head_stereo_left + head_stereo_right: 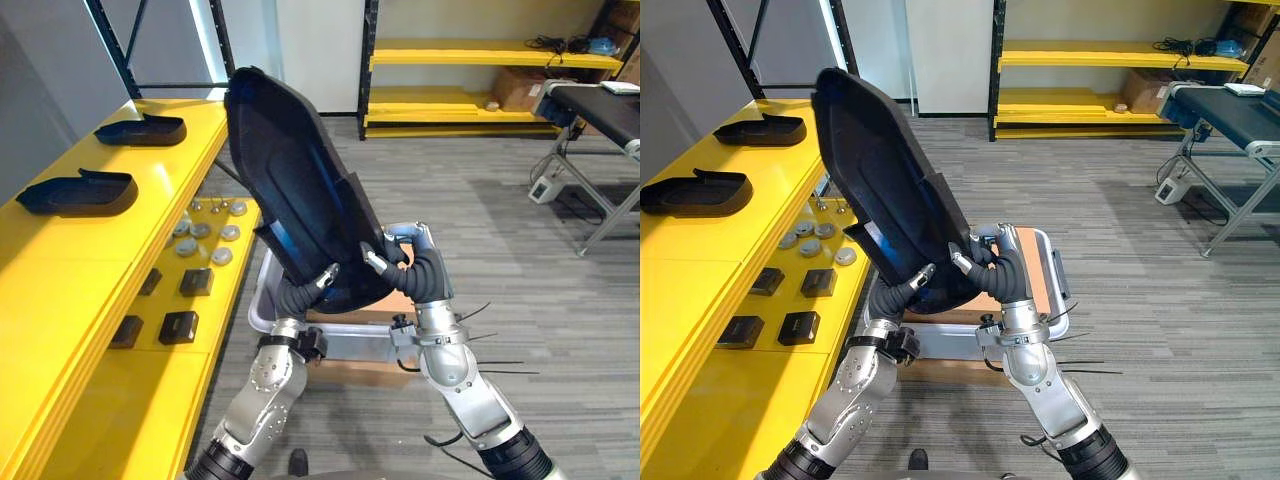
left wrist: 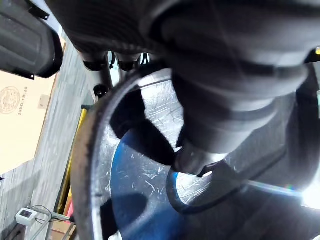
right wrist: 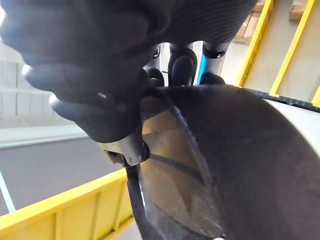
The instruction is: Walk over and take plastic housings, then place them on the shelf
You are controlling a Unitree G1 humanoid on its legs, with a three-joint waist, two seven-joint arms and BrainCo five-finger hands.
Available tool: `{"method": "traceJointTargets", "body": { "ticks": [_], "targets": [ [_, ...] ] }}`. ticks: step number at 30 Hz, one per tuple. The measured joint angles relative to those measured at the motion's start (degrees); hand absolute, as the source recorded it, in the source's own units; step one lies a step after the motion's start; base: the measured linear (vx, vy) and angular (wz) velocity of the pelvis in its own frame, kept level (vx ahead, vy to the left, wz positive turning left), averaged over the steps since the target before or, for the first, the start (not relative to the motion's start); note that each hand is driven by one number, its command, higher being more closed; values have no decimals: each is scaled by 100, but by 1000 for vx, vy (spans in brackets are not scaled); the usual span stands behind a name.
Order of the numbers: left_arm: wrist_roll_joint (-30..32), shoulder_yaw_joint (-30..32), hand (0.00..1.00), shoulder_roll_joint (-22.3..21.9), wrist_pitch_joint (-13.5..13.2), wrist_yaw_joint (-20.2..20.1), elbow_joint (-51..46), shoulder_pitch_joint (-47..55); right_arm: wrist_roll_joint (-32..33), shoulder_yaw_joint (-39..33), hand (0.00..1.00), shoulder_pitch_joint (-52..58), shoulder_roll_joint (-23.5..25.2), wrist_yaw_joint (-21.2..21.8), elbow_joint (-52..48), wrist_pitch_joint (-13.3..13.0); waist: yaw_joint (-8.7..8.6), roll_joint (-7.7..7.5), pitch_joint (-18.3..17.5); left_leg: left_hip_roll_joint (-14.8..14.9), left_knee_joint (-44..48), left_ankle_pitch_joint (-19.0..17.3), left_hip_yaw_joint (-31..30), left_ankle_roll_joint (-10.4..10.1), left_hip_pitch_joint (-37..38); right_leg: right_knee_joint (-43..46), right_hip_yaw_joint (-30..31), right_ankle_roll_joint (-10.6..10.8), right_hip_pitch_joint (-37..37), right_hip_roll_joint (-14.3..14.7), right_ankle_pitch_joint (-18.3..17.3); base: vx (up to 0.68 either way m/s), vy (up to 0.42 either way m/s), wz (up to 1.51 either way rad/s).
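The left hand (image 1: pixel 318 283) and right hand (image 1: pixel 385 262) clasp the housing (image 1: pixel 285 170) upright (mid-carry); next it probably needs laying onto the shelf (image 1: pixel 90 245).

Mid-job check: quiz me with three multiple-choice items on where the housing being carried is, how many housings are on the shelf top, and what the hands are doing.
1. Where is the large black housing?
A lying on the yellow shelf
B held up beside the shelf
C under the shelf

2. How many housings lie on the shelf top?
A none
B two
C five

3. What are the hands doing?
A both curled on the housing
B both open
C one hangs free

Answers:
1 B, it stands tilted above both hands.
2 B, near housing and far housing.
3 A, left hand and right hand grip its lower end.
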Motion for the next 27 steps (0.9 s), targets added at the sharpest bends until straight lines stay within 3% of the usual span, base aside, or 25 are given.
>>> {"method": "traceJointTargets", "body": {
  "ticks": [6, 11, 18, 24, 27],
  "targets": [
    [454, 167, 100, -306, 122, -61, -2, 4, 432, -812, 0, 77, 191, 51, -354, -60, 12, 1, 0, 1, 0, -20, 0, -28, -10, -1, -2, 24, 1, 0, -17, 0, 0, 0],
    [637, 566, 100, -345, 124, -132, -34, 155, 1176, -2359, 0, 125, 511, -34, -750, -226, -56, 5, -2, 2, 0, -26, 12, -20, -11, -11, 6, 34, -3, -2, -24, 0, 0, 0],
    [671, 1248, 100, -667, 123, -127, -262, 769, 2015, -3970, 0, 702, 808, -37, -790, -424, -76, 82, -53, 2, 0, -29, 20, -15, -36, -64, 3, 35, -6, -6, -24, 0, 0, 0],
    [878, 1805, 100, -725, 110, -133, -533, 1092, 2392, -4633, 0, 1517, 903, 23, 690, -438, -110, 120, -80, 4, 0, -45, 17, -35, -37, -96, 1, 37, -10, 7, -30, 0, 0, 0],
    [880, 2010, 100, -805, 76, -138, -654, 1290, 2595, -4801, 0, 1907, 980, 287, 2109, -115, -119, 141, -83, 5, 0, -49, 13, -34, -58, -95, -6, 39, -9, 4, -35, 0, 0, 0]
  ]
}}
